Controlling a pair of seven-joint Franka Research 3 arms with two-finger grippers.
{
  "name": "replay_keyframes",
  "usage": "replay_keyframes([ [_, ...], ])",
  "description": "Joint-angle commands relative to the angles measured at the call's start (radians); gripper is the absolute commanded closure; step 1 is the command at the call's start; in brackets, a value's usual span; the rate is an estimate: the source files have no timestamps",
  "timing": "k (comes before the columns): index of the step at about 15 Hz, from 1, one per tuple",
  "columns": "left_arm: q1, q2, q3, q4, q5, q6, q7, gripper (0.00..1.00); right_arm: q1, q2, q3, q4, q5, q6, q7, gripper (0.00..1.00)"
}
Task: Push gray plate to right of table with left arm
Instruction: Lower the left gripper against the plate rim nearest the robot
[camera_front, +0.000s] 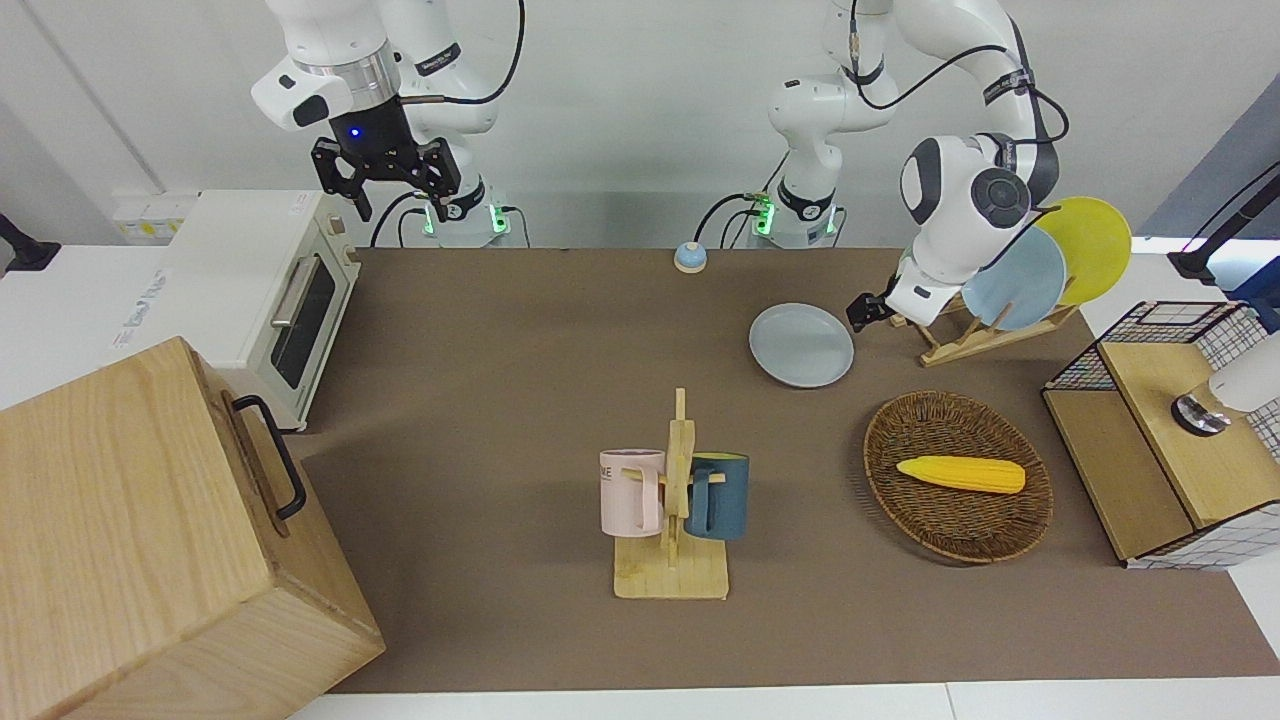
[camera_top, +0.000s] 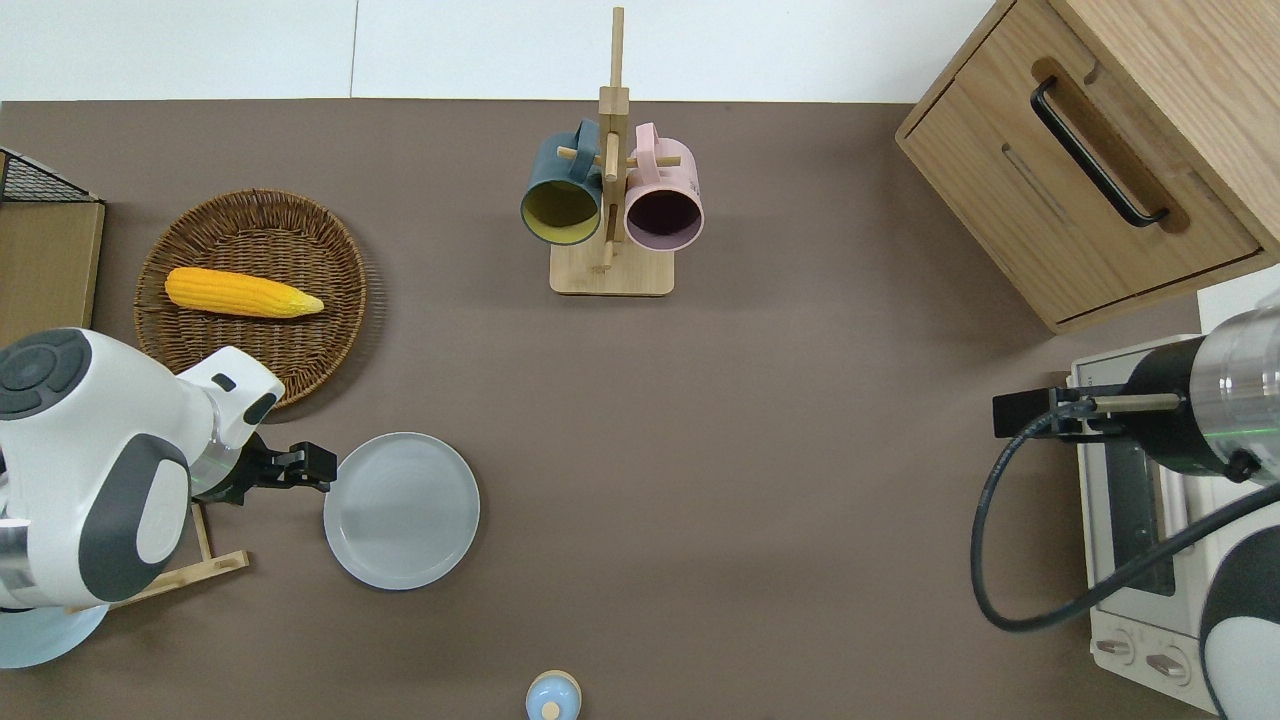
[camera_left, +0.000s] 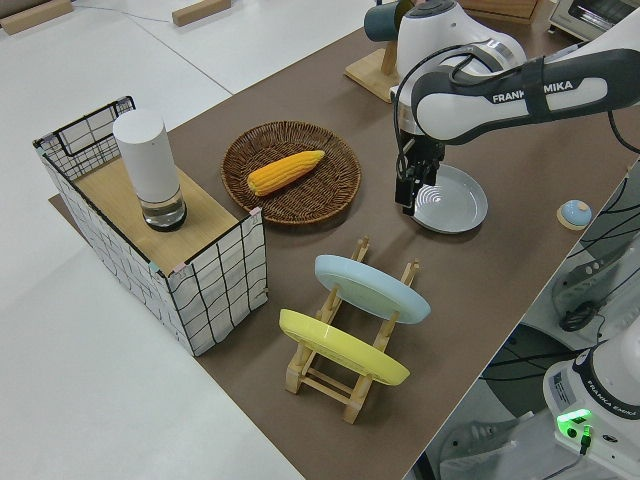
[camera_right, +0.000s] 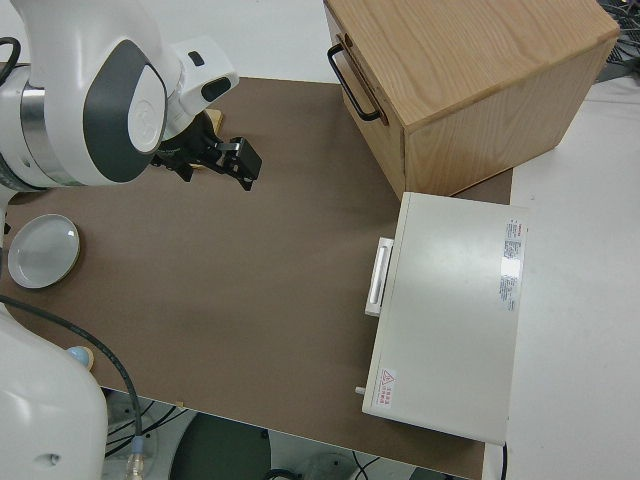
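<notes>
1. Front view: left gripper coming down toward the rim of the gray plate, on the edge facing the left arm's end of the table. Fingers apart or together? Cannot tell from here. Plate flat on the table, between the wooden plate rack and mid-table, nearer the robots than the mug stand. Right gripper parked.

2. Overhead view: left gripper just beside the plate's rim, still well above it, not touching. Key relation right here: plate lying from the gripper straight toward the right arm's end, open table on that side. Looks like a push along that line once the gripper is lower. Wicker basket with the corn farther from the robots, clear of that path.

3. Left side view: left gripper pointing down at the plate's edge, tips still well above the table.

4. Right side view: plate small near the frame's edge, right gripper well apart from it. Left arm plainly the nearer one.
</notes>
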Motion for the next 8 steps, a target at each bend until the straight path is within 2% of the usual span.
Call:
replay_keyframes([
  [1,0.024,-0.028,-0.015,-0.105,-0.036,0.103,0.041,0.01,-0.024,-0.027,0.014,-0.027,0.021,0.000,0.012,0.005],
  [4,0.023,-0.030,-0.021,-0.136,-0.036,0.131,0.041,0.04,-0.024,-0.027,0.014,-0.027,0.021,0.000,0.012,0.005],
  [7,0.021,-0.028,-0.025,-0.159,-0.042,0.151,0.039,0.19,-0.024,-0.027,0.014,-0.027,0.021,0.000,0.010,0.005],
  [8,0.020,-0.028,-0.025,-0.169,-0.057,0.164,0.039,0.22,-0.024,-0.027,0.014,-0.027,0.021,0.000,0.010,0.005],
])
